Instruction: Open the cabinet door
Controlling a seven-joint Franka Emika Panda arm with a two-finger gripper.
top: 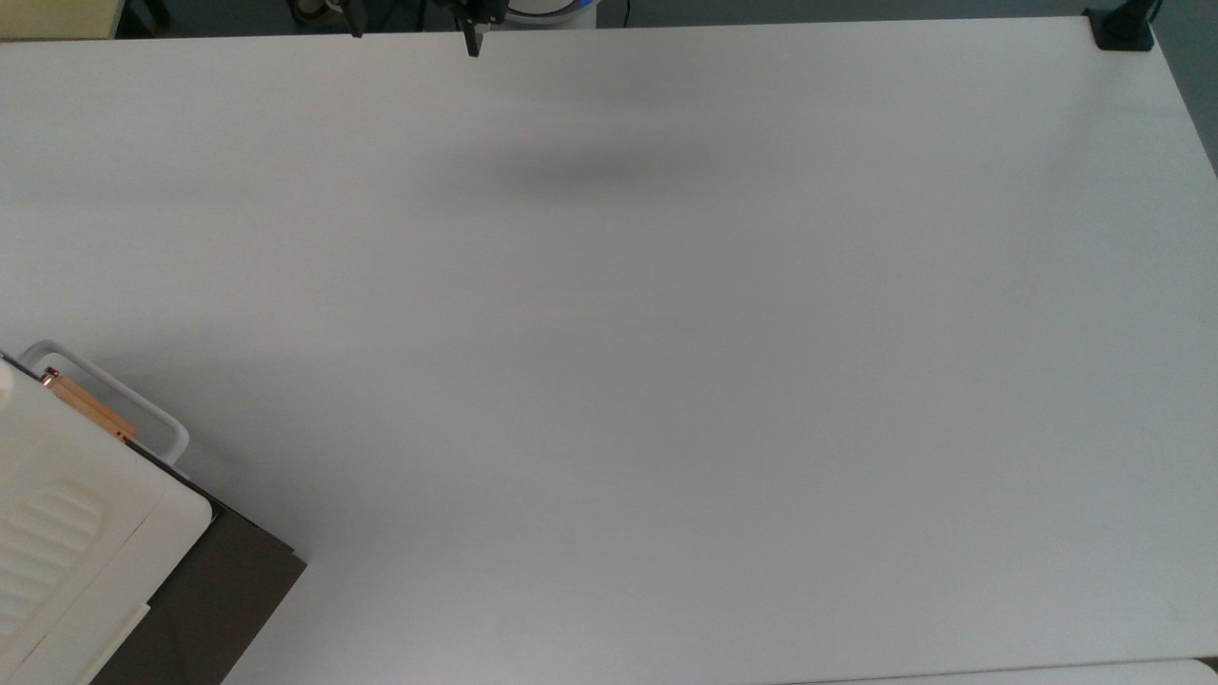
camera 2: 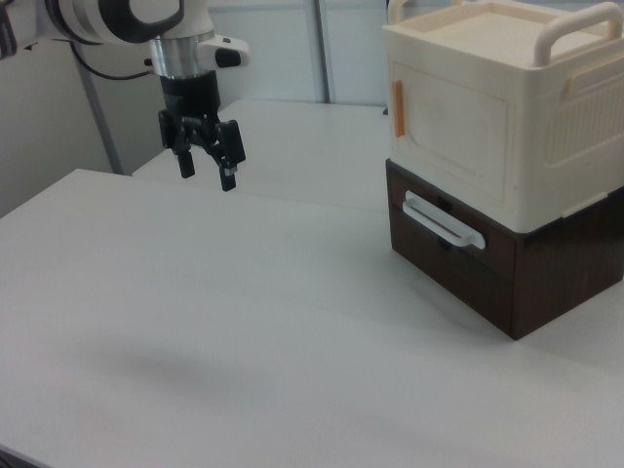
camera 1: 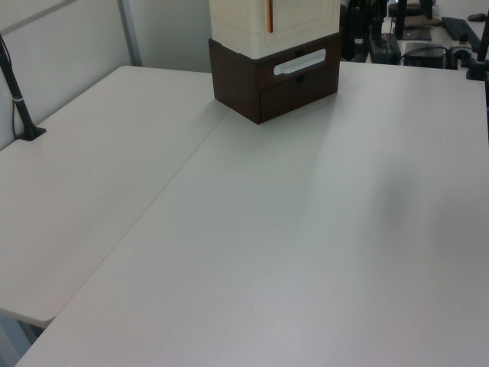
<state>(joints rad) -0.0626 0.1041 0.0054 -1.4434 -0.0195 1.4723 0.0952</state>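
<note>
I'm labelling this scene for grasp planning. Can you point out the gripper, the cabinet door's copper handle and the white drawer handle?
gripper [camera 2: 206, 172]: right view, midway between its open fingertips.
copper handle [camera 2: 398, 109]: right view, middle of the bar on the cabinet door [camera 2: 448, 122].
white drawer handle [camera 2: 444, 225]: right view, middle of the loop.

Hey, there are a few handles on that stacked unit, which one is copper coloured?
The slim bar handle standing upright on the cabinet door of the cream upper box. The looped handle on the brown drawer below is white, and the carry handle on top is cream.
</note>
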